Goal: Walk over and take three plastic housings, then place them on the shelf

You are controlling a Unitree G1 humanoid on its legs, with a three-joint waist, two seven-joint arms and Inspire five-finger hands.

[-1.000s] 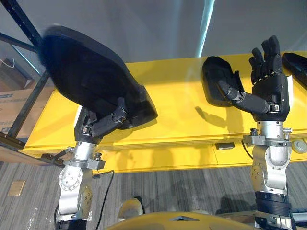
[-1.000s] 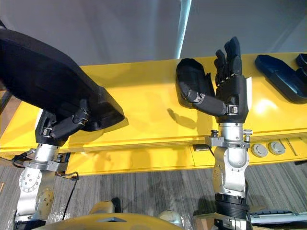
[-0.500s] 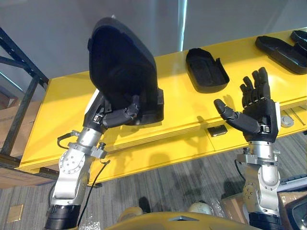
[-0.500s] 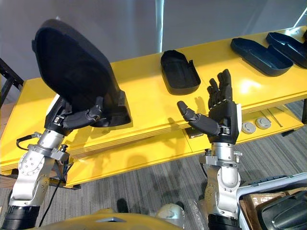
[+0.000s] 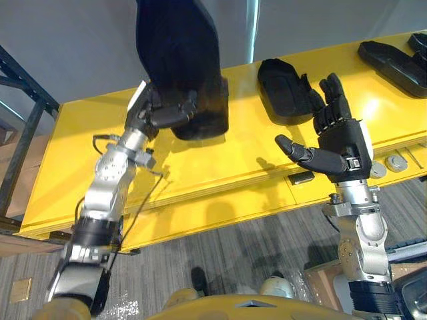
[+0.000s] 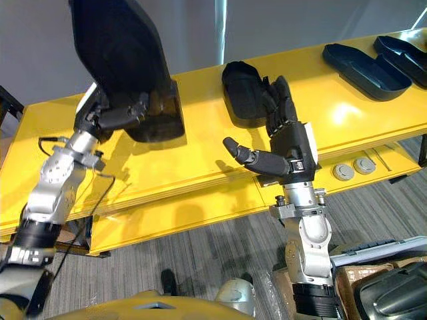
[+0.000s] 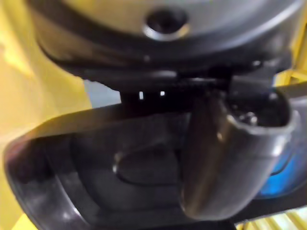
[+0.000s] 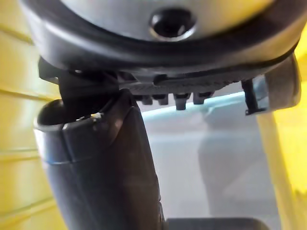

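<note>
My left hand (image 5: pixel 163 113) clamped on black housing (image 5: pixel 177 47), low over yellow bench (image 5: pixel 220 160); right hand (image 5: pixel 337 140) fingers apart, near second housing (image 5: pixel 280 90), hollow up on bench. Another housing (image 6: pixel 363 63) far right.

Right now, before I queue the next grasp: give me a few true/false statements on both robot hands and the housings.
1. The left robot hand is shut on a large black housing, held up above the yellow table. True.
2. The right robot hand grips a housing. False: its fingers are straight and it holds nothing.
3. A smaller black housing lies on the table just beyond the right robot hand. True.
4. The table's right end has no housings on it. False: more dark housings lie there.
</note>
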